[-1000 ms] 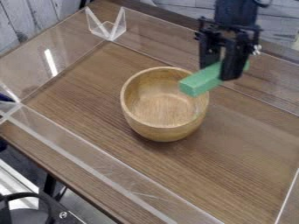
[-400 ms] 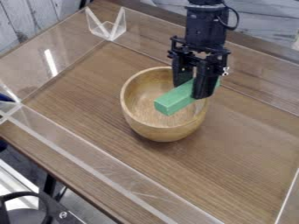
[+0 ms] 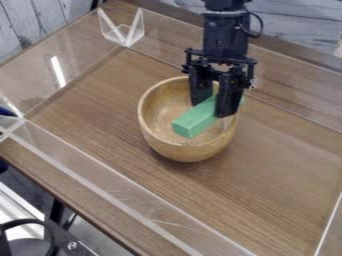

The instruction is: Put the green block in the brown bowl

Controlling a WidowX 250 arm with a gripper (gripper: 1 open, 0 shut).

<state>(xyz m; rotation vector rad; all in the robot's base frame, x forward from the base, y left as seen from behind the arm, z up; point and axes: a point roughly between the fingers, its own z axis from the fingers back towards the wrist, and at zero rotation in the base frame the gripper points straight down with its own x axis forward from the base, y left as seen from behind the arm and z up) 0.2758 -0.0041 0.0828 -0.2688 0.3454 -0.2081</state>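
Observation:
The brown bowl [image 3: 160,140] stands in the middle of the wooden tabletop, round with thick light-brown walls. My gripper [image 3: 215,98] hangs over its far right rim, pointing steeply down, shut on the upper end of the green block [image 3: 195,121]. The block is a bright green bar tilted down to the left, its lower end inside the bowl's hollow. Whether that end touches the bowl's floor I cannot tell. The black fingers [image 3: 230,92] flank the block's top.
Clear acrylic walls [image 3: 80,140] fence the wooden table [image 3: 281,170] on all sides. A small clear bracket [image 3: 123,30] stands at the far left corner. Bare wood lies to the right and in front of the bowl.
My gripper has carried the green block leftward and down, from beside the bowl's right rim to over the bowl, so the block's lower end now dips inside it.

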